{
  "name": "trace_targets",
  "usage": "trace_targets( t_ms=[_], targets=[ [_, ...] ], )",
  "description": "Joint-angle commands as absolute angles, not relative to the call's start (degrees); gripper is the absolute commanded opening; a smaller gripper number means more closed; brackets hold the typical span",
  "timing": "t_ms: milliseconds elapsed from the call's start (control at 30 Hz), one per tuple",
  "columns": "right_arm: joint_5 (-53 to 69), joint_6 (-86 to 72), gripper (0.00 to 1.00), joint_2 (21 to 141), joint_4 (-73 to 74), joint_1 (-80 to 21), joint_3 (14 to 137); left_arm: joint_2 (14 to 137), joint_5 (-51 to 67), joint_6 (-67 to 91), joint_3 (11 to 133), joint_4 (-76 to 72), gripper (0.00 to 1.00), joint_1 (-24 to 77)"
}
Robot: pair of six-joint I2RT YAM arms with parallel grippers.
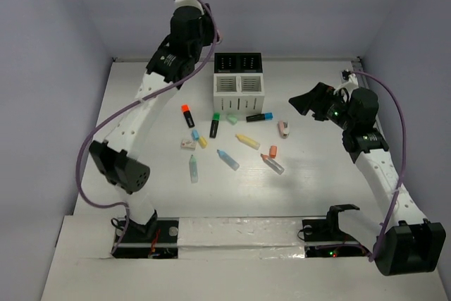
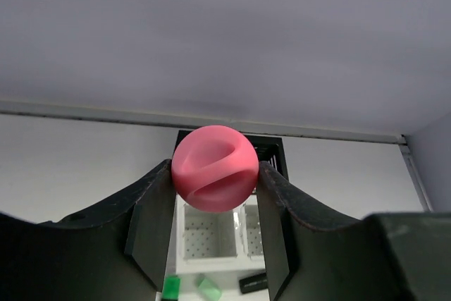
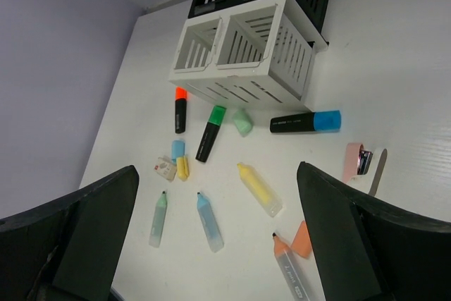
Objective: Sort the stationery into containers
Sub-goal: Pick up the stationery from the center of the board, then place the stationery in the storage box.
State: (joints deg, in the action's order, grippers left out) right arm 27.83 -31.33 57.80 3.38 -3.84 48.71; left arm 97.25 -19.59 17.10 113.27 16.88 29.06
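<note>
My left gripper [image 2: 215,174] is shut on a round pink eraser [image 2: 214,168], held high above the desk organizer [image 2: 211,234]. The organizer has two white slatted compartments [image 1: 239,86] and two black ones [image 1: 238,63] behind them. My right gripper [image 3: 217,170] is open and empty, raised to the right of the organizer [image 3: 246,54]; it also shows in the top view [image 1: 308,101]. On the table lie a yellow highlighter [image 3: 259,189], a blue one [image 3: 209,221], a green one [image 3: 158,220], an orange one [image 3: 289,269], and black markers with orange [image 1: 187,115], green [image 1: 214,125] and blue [image 1: 259,117] caps.
Small pieces lie among the pens: a pale green one [image 1: 231,119], a pink item [image 1: 282,129], an orange cap [image 1: 273,151], blue and yellow caps [image 1: 199,137] and a small wrapped eraser [image 1: 187,144]. Purple walls close the table at the back and sides.
</note>
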Motion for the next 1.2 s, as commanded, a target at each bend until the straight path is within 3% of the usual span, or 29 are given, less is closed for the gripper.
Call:
trace_targets(
  t_ms=[0,233,500,1167],
  targets=[
    [27.2,-30.4,1.00,57.9,0.6,-4.2,48.3,105.1,-17.3,15.5,122.6,19.1,0.05,29.4],
    [28.1,-30.8,1.00,58.4,-1.2,-4.2,47.7,116.6,-13.9,15.1,135.1,18.3,0.05,29.4],
    [28.7,-30.9,1.00,58.9,-1.8,-4.7,47.5,119.9,-7.3,16.4,133.4,11.9,0.05,31.6],
    [29.0,-31.0,1.00,58.6,-1.8,-5.3,47.5,130.1,-10.4,16.4,136.9,7.6,0.08,33.0]
  ],
)
